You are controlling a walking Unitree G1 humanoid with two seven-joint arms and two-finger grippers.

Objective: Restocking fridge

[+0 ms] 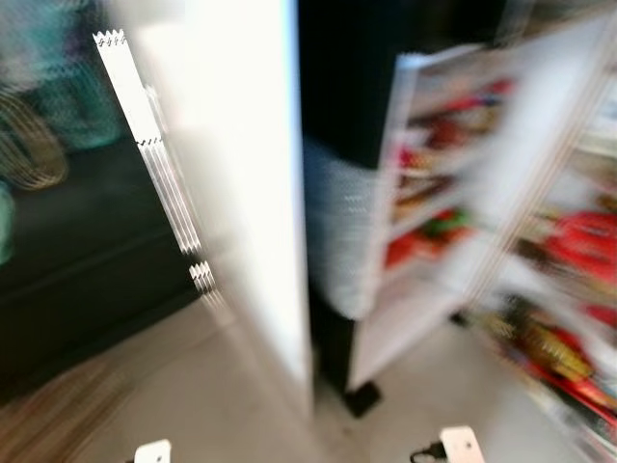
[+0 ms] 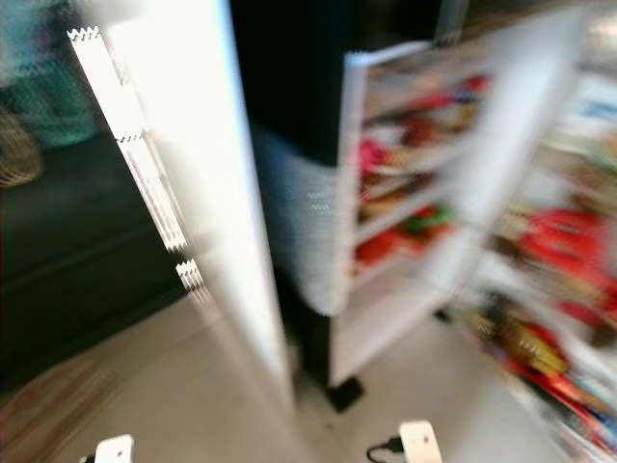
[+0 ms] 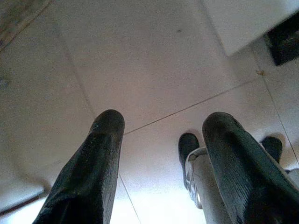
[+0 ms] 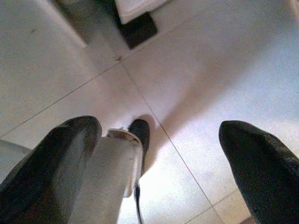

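- Fridge (image 1: pixel 453 222) is at 1–3 o'clock in the head views and heavily motion-blurred. One white door (image 1: pixel 241 193) swings out at 12 o'clock. A second door, with stocked shelves (image 2: pixel 395 183), is open at 1 o'clock.
- Main compartment (image 1: pixel 569 289) at 3 o'clock is packed with red and yellow packs (too blurred to identify).
- Neither gripper holds an item to restock, and I can't pick one out on the floor either.
- Left gripper (image 3: pixel 161 154) points down at the floor, fingers wide apart, nothing between them.
- Right gripper (image 4: pixel 187 163) is the same: fingers spread wide, empty, aimed at the floor.
- Handling call, judgement only: the doors are stiff, hinged and probably heavy with loaded shelves. Push or pull on the outer edge, not on the shelf rails. The packs look light, crinkly and slippery, so I'd grip them mid-body with a narrow close.
- Floor (image 3: pixel 140 70) is pale smooth tile with thin grout lines, hard and likely low-grip.
- The robot's feet (image 3: pixel 189 144) show between the fingers in both wrist views. A black door foot (image 4: pixel 135 28) is near.
- Room: dark sofa-like mass (image 1: pixel 77 241) at 9 o'clock, teal shapes and a wire basket (image 1: pixel 24 149) at 10 o'clock, wood-tone strip at 7 o'clock.
- The gap between the doors is tight (mind the elbows).
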